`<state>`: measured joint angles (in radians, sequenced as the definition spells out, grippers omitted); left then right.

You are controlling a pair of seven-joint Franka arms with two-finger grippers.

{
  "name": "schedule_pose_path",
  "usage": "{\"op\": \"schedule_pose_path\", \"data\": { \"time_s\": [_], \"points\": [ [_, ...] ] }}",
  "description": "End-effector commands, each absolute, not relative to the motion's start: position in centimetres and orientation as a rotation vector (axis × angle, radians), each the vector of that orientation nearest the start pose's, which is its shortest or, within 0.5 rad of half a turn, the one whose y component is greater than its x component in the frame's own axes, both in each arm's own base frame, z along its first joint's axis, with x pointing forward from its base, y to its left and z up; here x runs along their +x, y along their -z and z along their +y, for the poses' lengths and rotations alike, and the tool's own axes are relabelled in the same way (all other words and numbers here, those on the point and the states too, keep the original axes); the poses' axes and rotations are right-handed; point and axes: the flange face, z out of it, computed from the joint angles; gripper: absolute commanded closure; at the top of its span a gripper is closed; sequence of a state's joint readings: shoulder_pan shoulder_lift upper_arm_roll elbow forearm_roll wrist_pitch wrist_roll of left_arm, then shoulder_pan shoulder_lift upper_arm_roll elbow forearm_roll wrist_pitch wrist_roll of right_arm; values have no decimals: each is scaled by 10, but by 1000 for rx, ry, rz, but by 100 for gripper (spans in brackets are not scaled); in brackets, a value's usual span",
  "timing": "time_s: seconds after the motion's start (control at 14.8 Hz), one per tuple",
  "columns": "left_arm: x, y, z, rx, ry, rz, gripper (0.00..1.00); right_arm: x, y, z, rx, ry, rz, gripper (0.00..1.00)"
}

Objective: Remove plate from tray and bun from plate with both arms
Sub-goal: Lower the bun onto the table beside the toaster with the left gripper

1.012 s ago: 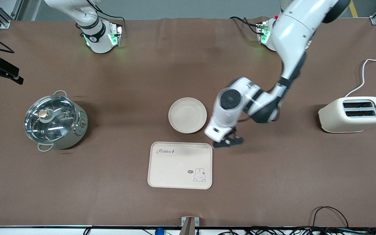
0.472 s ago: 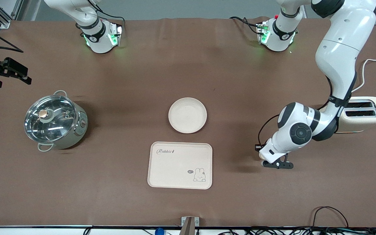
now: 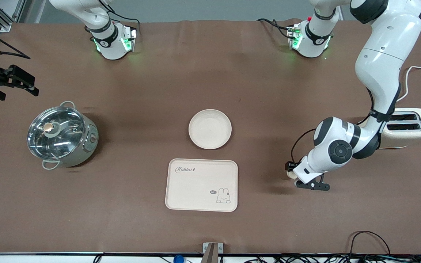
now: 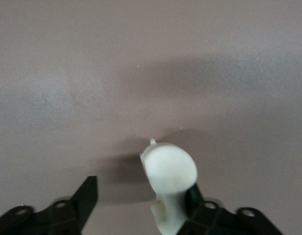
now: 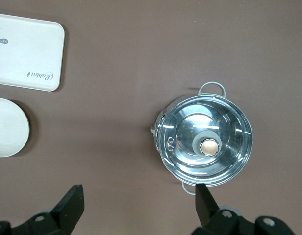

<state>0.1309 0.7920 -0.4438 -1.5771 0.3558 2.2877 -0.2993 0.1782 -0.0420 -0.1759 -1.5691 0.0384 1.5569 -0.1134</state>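
The round cream plate (image 3: 209, 129) lies on the brown table, just farther from the front camera than the tray; its edge shows in the right wrist view (image 5: 6, 134). The small pale bun (image 3: 290, 174) is low at the table between the tray and the toaster. In the left wrist view the bun (image 4: 169, 169) rests against one finger (image 4: 196, 198) of my left gripper (image 4: 141, 190), and the other finger stands well apart. My left gripper (image 3: 303, 179) is open. My right gripper (image 3: 13, 81) is open and empty, high over the right arm's end of the table (image 5: 138, 193).
A rectangular cream tray with a rabbit print (image 3: 201, 185) lies nearer the front camera than the plate. A steel pot with a glass lid (image 3: 62, 136) stands toward the right arm's end, also in the right wrist view (image 5: 205, 142). A cream toaster (image 3: 397, 127) stands toward the left arm's end.
My left gripper swung from beside the plate and tray corner toward the toaster end, then settled with the bun. My right gripper drifted slightly toward the table's middle.
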Motion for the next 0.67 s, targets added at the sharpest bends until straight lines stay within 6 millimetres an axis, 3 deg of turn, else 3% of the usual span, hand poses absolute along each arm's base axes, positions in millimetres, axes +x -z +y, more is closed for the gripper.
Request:
{"op": "schedule_pose_path", "data": {
  "time_s": [0.0, 0.34, 0.47, 0.61],
  "points": [
    [681, -219, -162, -3174, 28, 232, 0, 539, -648, 9, -3079, 53, -191, 0],
    [686, -229, -153, -3172, 57, 217, 0, 540, -648, 12, -3079, 57, -201, 0],
    [694, -257, -152, -3168, 130, 209, 0, 540, -648, 12, -3079, 58, -201, 0],
    [698, -315, -155, -3143, 257, 224, 0, 540, -648, 12, -3079, 58, -208, 0]
  ]
}}
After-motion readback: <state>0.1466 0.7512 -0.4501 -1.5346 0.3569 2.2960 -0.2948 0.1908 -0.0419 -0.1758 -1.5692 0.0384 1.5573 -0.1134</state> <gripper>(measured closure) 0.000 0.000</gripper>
